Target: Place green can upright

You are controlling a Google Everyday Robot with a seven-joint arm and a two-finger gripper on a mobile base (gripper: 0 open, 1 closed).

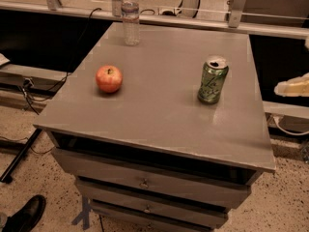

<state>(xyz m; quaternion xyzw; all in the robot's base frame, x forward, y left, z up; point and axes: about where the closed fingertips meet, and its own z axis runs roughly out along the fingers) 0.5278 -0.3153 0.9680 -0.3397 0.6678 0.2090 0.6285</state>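
Note:
The green can (212, 81) stands upright on the right half of the grey table top (154, 115), with its silver top rim and opened tab facing up. My gripper (297, 66) is at the right edge of the camera view, beyond the table's right edge and well clear of the can. It is open and empty. One pale finger (291, 87) shows only its tip, and only a sliver of the other finger shows above it at the picture's edge.
A red apple (108, 78) sits on the left half of the table. A clear water bottle (130, 14) stands at the back edge. Drawers (145, 182) are below the top. A metal rail runs behind. A black shoe (24, 215) is at the lower left on the floor.

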